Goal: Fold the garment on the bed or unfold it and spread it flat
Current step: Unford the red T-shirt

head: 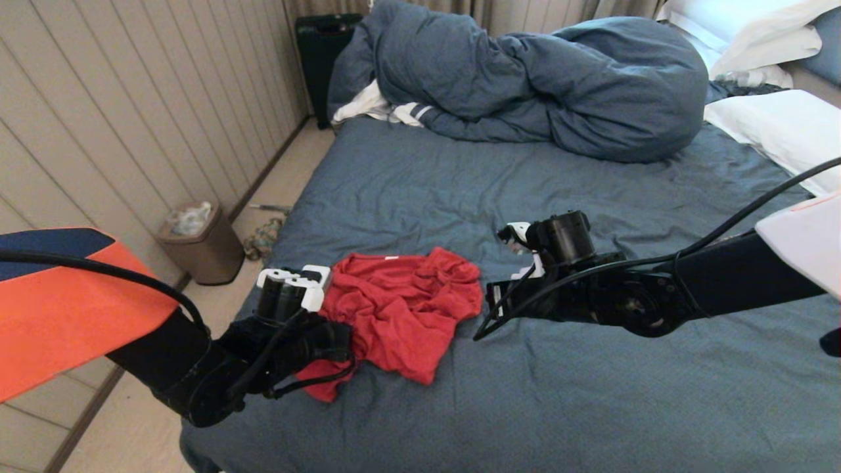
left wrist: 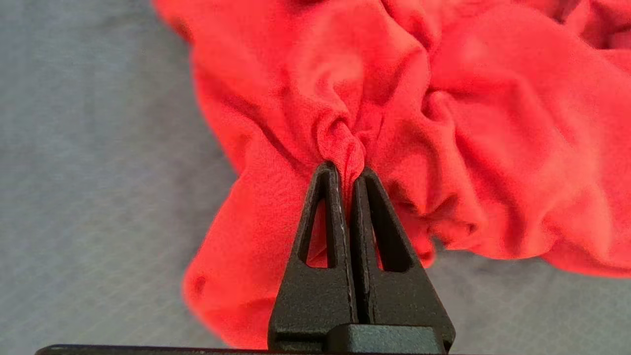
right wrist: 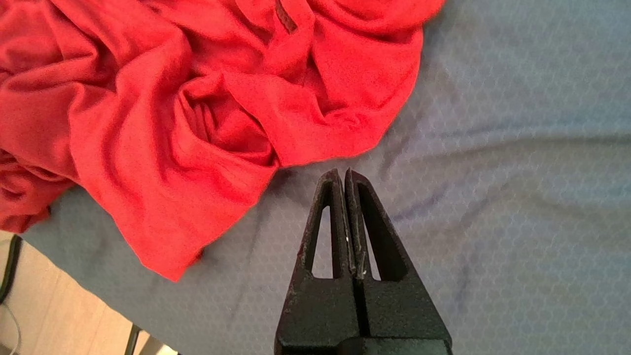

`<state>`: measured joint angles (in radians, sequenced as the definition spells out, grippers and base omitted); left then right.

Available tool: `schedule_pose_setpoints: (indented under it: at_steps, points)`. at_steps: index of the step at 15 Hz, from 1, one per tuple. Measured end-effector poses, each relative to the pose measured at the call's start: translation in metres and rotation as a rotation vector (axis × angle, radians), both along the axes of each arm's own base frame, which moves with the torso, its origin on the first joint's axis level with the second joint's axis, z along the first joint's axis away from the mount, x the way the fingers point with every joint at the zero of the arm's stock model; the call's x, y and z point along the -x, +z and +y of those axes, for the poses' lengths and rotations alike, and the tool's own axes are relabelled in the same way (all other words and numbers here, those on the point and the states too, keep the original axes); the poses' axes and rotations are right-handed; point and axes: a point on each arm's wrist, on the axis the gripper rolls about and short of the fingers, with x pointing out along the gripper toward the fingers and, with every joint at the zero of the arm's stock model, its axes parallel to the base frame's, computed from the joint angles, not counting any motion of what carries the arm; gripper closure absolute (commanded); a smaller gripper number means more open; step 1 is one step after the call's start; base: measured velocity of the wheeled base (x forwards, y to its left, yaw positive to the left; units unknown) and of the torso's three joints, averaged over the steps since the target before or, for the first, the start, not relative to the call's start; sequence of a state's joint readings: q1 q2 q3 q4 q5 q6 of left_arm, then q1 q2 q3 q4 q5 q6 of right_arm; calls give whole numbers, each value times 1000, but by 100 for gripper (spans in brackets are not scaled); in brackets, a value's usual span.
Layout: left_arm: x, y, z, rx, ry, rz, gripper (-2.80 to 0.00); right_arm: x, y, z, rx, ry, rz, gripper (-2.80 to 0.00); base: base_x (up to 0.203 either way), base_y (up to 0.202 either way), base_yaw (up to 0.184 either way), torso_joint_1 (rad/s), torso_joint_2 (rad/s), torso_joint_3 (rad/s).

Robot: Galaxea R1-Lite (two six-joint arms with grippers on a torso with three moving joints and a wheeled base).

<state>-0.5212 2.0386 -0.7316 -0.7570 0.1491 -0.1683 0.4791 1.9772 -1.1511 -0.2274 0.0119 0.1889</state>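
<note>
Near the bed's (head: 591,407) front left edge, the red shirt (head: 401,309) lies crumpled. The left gripper (left wrist: 350,170) pinches a fold of it between clenched fingers. Just right of the shirt, the right gripper (right wrist: 343,172) hovers closed and empty. Farther back lies a bunched duvet (head: 525,85).

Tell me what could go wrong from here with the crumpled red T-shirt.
1. The left gripper pinches only a small bunched fold of the crumpled red T-shirt, so pulling may slip or drag the whole heap.
2. The right gripper is shut on nothing beside the hem, so the shirt is not anchored.
3. The shirt lies near the edge of the dark blue-grey bed and could slide off.
</note>
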Motion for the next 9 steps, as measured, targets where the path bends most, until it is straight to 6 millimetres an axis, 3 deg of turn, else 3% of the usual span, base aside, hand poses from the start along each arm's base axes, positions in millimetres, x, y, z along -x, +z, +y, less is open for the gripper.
schedule_pose_setpoints:
  at_steps: [1, 2, 5, 9]
  points:
    - [2, 0, 2, -4, 1, 3, 0, 1, 0, 1, -1, 3, 0, 0, 0, 0, 0, 0, 0, 0]
    - [3, 0, 2, -5, -1, 5, -280, 2, 0, 1, 1, 5, 1, 0, 0, 0, 0, 0, 0, 0]
    - [2, 2, 6, -3, 11, 0, -280, 2, 1, 2, -1, 7, -3, 0, 0, 0, 0, 0, 0, 0]
    - [0, 20, 13, 24, 29, -50, -280, 0, 3, 2, -6, 7, -16, 0, 0, 0, 0, 0, 0, 0]
